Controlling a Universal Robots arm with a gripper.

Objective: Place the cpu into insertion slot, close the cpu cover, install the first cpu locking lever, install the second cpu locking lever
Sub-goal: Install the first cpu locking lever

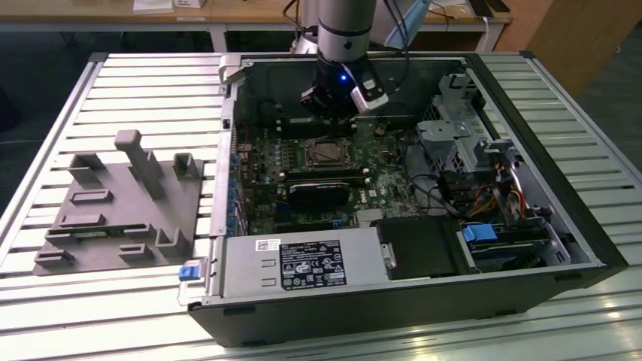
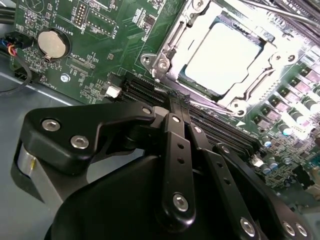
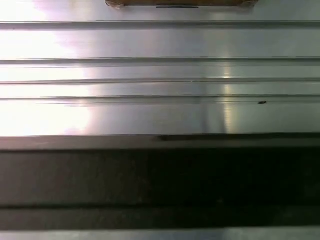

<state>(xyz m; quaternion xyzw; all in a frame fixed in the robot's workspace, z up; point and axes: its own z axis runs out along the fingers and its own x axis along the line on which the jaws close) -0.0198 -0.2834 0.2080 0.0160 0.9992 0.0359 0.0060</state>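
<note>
- An open computer case (image 1: 561,226) lies on its side on a ribbed metal table (image 1: 150,83), with its green motherboard (image 1: 263,162) facing up.
- The robot arm (image 1: 346,30) comes down from above into the far part of the case, and its black claw (image 1: 331,113) hangs just above the board, close beside the socket's far edge.
- In the second wrist view the claw (image 2: 172,107) has its black linkages drawn together to a narrow tip with nothing between them; it looks clenched and empty, near the black slots (image 2: 150,92) beside the socket.
- The cpu (image 2: 222,57), a pale silver square, sits inside the insertion slot (image 2: 150,62).
- The cpu cover (image 2: 260,70), a silvery frame, lies flat around the chip's edges, so the metal top shows through its cut-out.
- In the exterior view the socket (image 1: 326,153) is near the middle of the board, with a black block (image 1: 321,192) just nearer the camera.
- A grey fixture (image 1: 120,207) with upright pegs rests on the table at the exterior view's left, close beside the case.
- A round coin battery (image 2: 52,44) sits on the board away from the socket.
- The first wrist view shows ribbed metal (image 3: 160,75) above a dark band.
</note>
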